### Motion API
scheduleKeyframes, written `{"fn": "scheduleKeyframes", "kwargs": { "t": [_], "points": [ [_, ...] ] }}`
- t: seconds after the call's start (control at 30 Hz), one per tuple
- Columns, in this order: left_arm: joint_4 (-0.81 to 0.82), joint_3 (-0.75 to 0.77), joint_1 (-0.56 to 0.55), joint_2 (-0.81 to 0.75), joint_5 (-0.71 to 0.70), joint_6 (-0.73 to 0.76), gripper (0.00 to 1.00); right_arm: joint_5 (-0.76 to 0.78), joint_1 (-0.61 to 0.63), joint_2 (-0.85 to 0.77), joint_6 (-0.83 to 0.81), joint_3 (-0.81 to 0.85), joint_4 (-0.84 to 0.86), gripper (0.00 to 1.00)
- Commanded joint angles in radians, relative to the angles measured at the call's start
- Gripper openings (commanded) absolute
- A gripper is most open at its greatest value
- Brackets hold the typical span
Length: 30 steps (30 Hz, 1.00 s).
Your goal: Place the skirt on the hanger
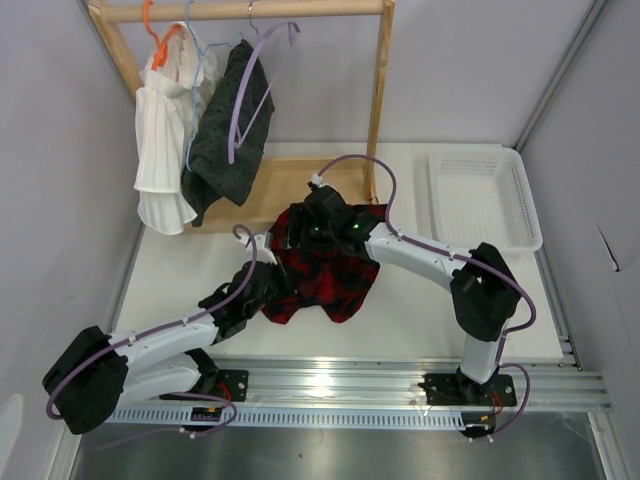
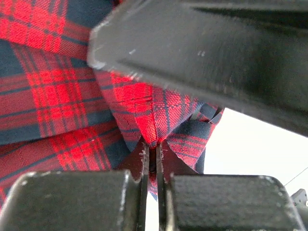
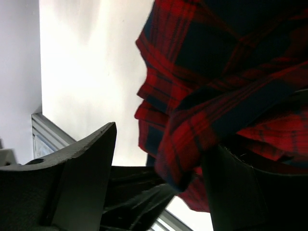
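The white table is carrying the whole job. The wooden rack is standing at the upper left of the top view, and the skirt is lying bunched at the middle of the frame. It is well apart from the lilac hanger, which is hanging by its hook from the rack's rail in front of a dark dotted garment. The step in hand is looking like getting a sound two-point hold on the cloth before lifting it. The left tool is pressing its fingers together on a thin fold at the skirt's edge. That pinch is looking shallow, so I am judging a slow lift wiser than a quick one, lest the fold slip out. The right tool is standing spread, with cloth draping against one finger while the other finger is touching nothing. It is needing to close on the waistband rather than a loose layer, well along from the left pinch, so that the opening is stretching wide enough for the hanger's arm. Which edge is the waistband I cannot tell. As for containers, the white perforated basket is sitting at the upper right of the top view, apart from the skirt, and is showing only its own mesh floor.
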Motion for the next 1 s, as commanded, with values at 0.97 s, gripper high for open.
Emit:
{"fn": "scheduleKeyframes", "kwargs": {
  "t": [0.97],
  "points": [
    [-0.331, 0.059, 0.2, -0.126, 0.209, 0.097, 0.0, 0.067, -0.437, -0.216, -0.132, -0.205, -0.129, 0.77]
  ]
}}
